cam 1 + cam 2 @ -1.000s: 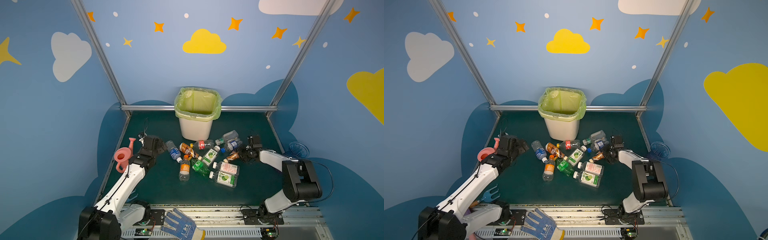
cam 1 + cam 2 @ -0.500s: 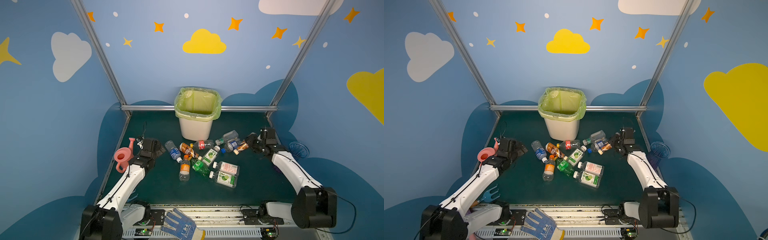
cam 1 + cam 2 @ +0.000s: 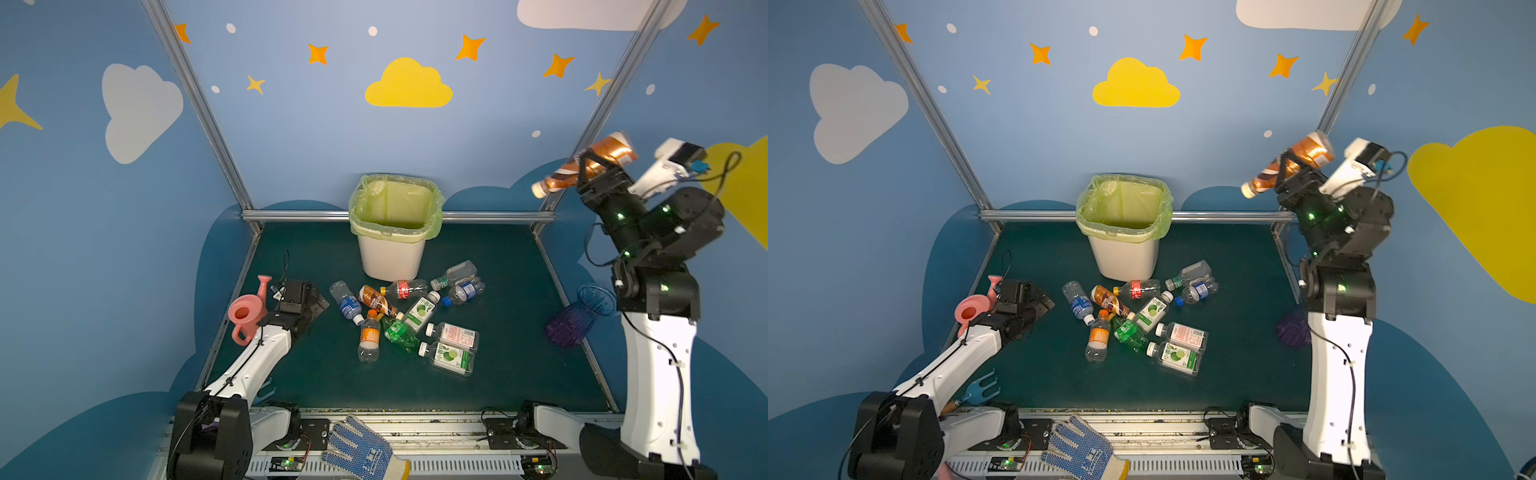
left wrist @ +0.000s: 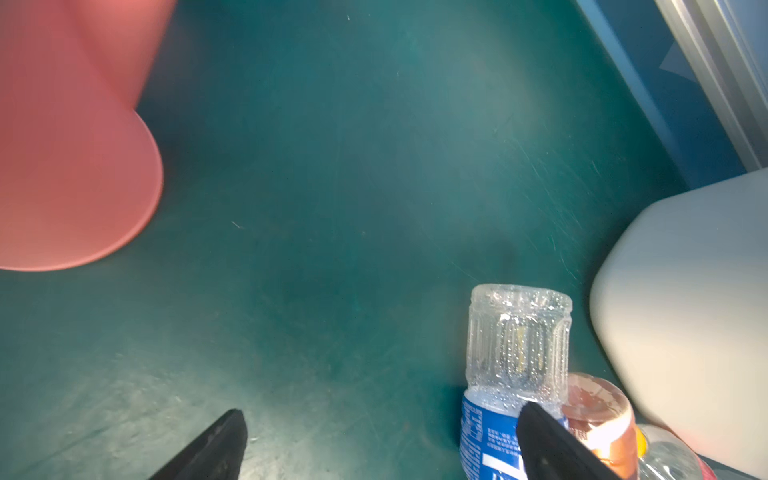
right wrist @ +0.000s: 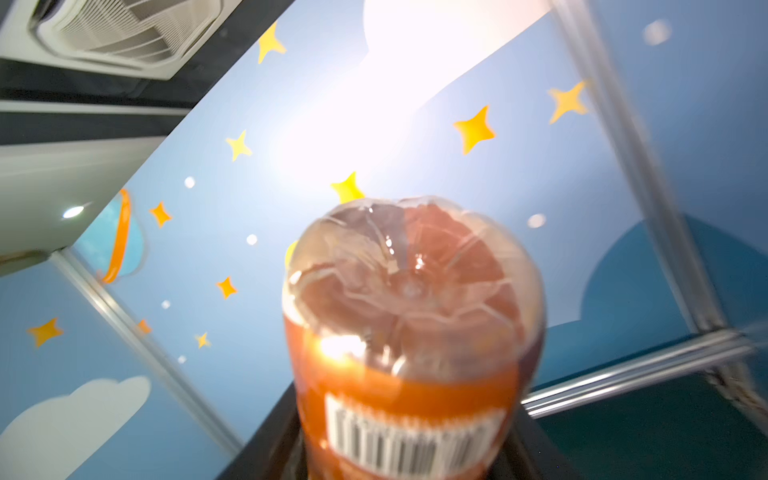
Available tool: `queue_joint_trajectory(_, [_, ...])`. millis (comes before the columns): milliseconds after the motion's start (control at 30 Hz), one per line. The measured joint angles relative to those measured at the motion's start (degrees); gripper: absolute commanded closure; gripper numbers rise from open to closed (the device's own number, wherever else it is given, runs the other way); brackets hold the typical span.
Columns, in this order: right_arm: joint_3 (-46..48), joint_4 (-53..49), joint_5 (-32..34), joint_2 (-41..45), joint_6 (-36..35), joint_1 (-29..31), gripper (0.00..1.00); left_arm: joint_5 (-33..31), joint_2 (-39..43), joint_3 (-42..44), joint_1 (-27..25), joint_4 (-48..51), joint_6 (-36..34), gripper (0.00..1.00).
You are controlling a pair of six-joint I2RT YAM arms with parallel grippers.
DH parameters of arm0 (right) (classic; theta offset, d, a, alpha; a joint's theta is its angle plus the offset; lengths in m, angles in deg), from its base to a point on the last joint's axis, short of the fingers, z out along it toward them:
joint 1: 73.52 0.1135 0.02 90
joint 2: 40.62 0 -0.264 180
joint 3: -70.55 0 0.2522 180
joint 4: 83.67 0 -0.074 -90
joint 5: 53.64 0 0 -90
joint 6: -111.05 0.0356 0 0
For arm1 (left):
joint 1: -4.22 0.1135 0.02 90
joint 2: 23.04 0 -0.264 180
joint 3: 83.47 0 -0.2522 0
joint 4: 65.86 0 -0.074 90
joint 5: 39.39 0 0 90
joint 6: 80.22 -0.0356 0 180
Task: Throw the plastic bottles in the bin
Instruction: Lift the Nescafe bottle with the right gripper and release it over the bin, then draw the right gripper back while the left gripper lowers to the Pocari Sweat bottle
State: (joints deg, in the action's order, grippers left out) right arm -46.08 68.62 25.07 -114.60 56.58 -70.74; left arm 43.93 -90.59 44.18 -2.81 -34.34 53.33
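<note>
Near edge: one blue-dotted work glove point(image 3: 361, 451) lies on the frame rail. One blue hand rake point(image 3: 982, 390) lies by my left arm. Its tines are plain in a top view, and otherwise my arm covers most of it.

My left gripper point(image 4: 380, 417) sits low over the green mat point(image 3: 478, 395), jaws spread wide with nothing between them. The left wrist view shows one finger overlapping a blue-label bottle point(image 4: 515, 340); I cannot confirm contact. One pink watering can point(image 3: 245, 316) stands just beside that gripper.

Plastic bottles point(image 3: 399, 330) on the mat: ten counted, all lying on their sides in one loose cluster at mid-mat, just in front of the bin. Their axes are mixed. The orange-label bottle point(image 3: 369, 336) runs near to far, cap toward the bin. The nearest one, a lime-label bottle point(image 3: 451, 356), lies crosswise with its cap to the left in both top views.

One purple-blue ribbed vase point(image 3: 577, 320) lies tipped at the mat's right edge. It is plain in a top view; in a top view my right arm hides most of the vase point(image 3: 1292, 332).

One bin point(image 3: 392, 262), white with a yellow-green liner folded over its rim, stands upright at the far middle of the mat.

Eleventh bottle: my right gripper point(image 3: 592, 168) is clamped across a brown bottle point(image 3: 615, 150) with an orange label. It is raised high on the right, above and well apart from the bin. Its long axis is tilted, with the cream cap low and pointing toward the bin side and the base up and away. Only the right wrist view shows its base and barcode; both top views show the cap.
</note>
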Motion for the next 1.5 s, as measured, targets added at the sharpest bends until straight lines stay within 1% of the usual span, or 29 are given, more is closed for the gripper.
queue_joint_trajectory(67, [-4.2,-0.2,-1.9,-7.6,-1.0,6.3,0.45,0.9,-0.2,0.0,0.0,-0.1,0.3,0.0])
queue_joint_trajectory(100, [-7.6,-1.4,-2.9,-12.7,-1.7,9.4,0.42,1.4,-0.5,0.0,0.0,-0.2,0.5,0.0])
queue_joint_trajectory(167, [-16.3,-5.3,-4.7,-24.5,-4.5,14.4,0.32,2.1,-1.0,0.0,0.0,-0.5,0.9,0.0])
queue_joint_trajectory(200, [-22.5,-9.4,-5.4,-31.3,-6.2,16.8,0.26,2.5,-1.2,0.0,0.0,-0.5,1.0,0.0])
queue_joint_trajectory(233, [-29.4,-14.3,-5.7,-37.6,-7.6,18.6,0.17,2.8,-1.4,0.0,0.0,-0.5,1.1,0.0])
queue_joint_trajectory(267, [-35.2,-18.2,-5.7,-42.7,-9.2,19.8,0.11,3.0,-1.4,0.0,0.0,-0.5,1.1,0.0])
queue_joint_trajectory(300, [-40.7,-22.6,-5.4,-47.3,-10.8,21.2,0.09,3.2,-1.4,0.0,0.0,-0.4,1.1,0.0])
queue_joint_trajectory(333, [-43.5,-26.0,-4.9,-49.5,-12.1,22.0,0.07,3.3,-1.3,0.0,0.0,-0.4,1.1,0.0])
queue_joint_trajectory(400, [-43.1,-29.2,-3.6,-48.8,-13.4,22.5,0.02,3.5,-1.2,0.0,0.0,-0.3,1.0,0.0])
queue_joint_trajectory(467, [-35.6,-27.7,-1.5,-41.9,-14.5,22.1,0.02,4.0,-0.7,0.0,0.0,-0.3,1.0,0.0])
queue_joint_trajectory(533, [-26.6,-25.0,0.2,-31.9,-15.2,21.2,0.02,4.9,0.1,0.1,0.0,-0.5,1.0,0.0])
queue_joint_trajectory(667, [-19.9,-19.0,1.8,-17.1,-16.0,18.5,0.02,7.0,0.5,1.0,-0.3,-1.7,1.5,0.0])
queue_joint_trajectory(733, [-15.9,-15.7,1.8,-12.2,-16.0,16.9,0.02,7.9,0.0,1.0,-0.7,-1.9,2.0,0.0])
queue_joint_trajectory(800, [-9.5,-12.6,1.6,-7.8,-15.6,15.0,0.02,8.9,-1.2,1.0,-1.4,-2.5,2.6,0.0])
queue_joint_trajectory(933, [6.5,-8.9,0.2,-4.1,-13.6,10.8,0.02,10.9,-3.7,1.0,-2.8,-4.3,3.7,0.0])
queue_joint_trajectory(1100, [25.7,-9.4,-0.9,-4.7,-11.8,6.3,0.02,13.4,-7.7,0.1,-3.5,-5.7,3.6,0.0])
queue_joint_trajectory(1200, [35.0,-9.3,-1.3,-2.8,-10.9,4.3,0.02,15.0,-10.7,-1.7,-3.5,-6.0,3.1,0.01])
queue_joint_trajectory(1333, [44.9,-8.3,-2.4,2.0,-9.4,2.4,0.02,17.2,-14.5,-4.6,-3.3,-6.8,2.5,0.02])
queue_joint_trajectory(1500, [51.2,-7.1,-3.3,4.9,-7.7,0.6,0.02,21.9,-18.9,-6.4,-1.5,-9.1,2.0,0.06])
